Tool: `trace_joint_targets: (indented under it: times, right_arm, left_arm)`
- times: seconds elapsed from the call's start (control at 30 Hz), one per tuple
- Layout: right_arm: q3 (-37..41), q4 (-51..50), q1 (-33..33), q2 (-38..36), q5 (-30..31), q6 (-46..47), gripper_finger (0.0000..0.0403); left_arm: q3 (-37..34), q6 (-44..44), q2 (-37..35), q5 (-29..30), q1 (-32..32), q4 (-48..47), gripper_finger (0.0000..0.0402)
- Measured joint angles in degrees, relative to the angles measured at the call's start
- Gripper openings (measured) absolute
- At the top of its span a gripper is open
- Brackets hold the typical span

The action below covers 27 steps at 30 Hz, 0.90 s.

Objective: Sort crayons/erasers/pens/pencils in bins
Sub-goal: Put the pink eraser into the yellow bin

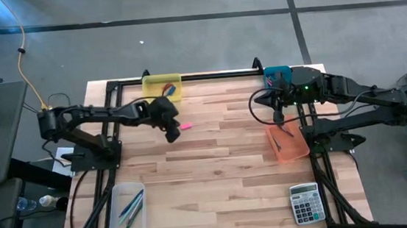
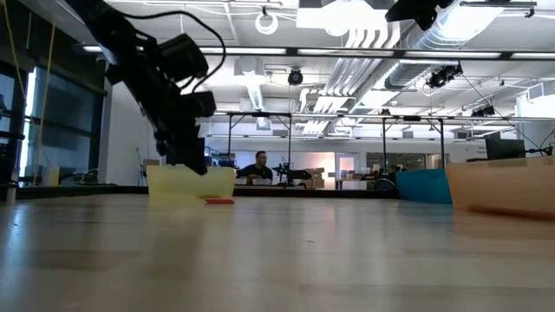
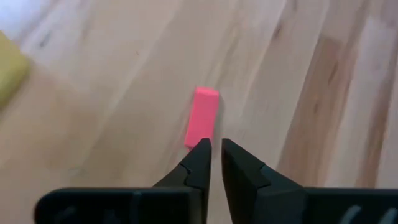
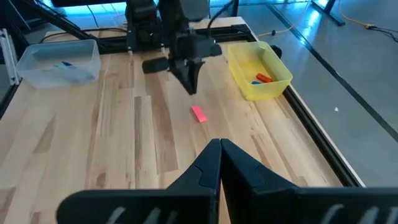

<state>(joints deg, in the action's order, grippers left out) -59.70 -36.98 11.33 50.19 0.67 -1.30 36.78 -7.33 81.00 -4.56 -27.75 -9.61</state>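
Observation:
A pink eraser (image 3: 202, 117) lies flat on the bare wood (image 1: 186, 125), a little toward the near side from the yellow bin (image 1: 162, 84), which holds a red and a blue eraser (image 4: 261, 78). My left gripper (image 3: 214, 148) hangs just above the table, slanting down, its tips beside the eraser's end (image 4: 191, 87). Only a narrow gap shows between its fingers, and nothing is in it. My right gripper (image 4: 219, 144) waits shut, high over the table's right side near the orange bin (image 1: 287, 142).
The teal bin (image 1: 277, 74) stands at the far right. The clear bin (image 1: 127, 208) at the near left holds thin sticks. A grey calculator (image 1: 306, 202) lies at the near right. In the low view a person sits in the room behind the table.

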Motion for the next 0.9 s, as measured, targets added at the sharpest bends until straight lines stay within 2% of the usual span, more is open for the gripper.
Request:
trace_joint_targets:
  times: [0.33, 0.6, 0.73, 0.9]
  right_arm:
    - [0.00, 1.38, 0.00, 0.00, 0.44, 1.33, 0.0000]
    - [0.00, 1.40, 0.00, 0.00, 0.44, 2.40, 0.0000]
    - [0.00, 1.56, 0.00, 0.00, 0.85, 2.39, 0.0000]
    - [0.00, 1.63, 0.00, 0.00, 2.36, 2.38, 0.0000]
  left_arm:
    - [-0.09, 0.32, 10.21, 1.03, 1.69, 5.98, 0.0103]
    - [0.00, 1.59, 11.97, 3.79, 1.80, 6.88, 0.0151]
    - [0.02, 1.67, 12.19, 8.46, 1.78, 7.82, 0.0154]
    - [-0.01, 1.48, 12.30, 14.82, 1.47, 8.85, 0.0134]
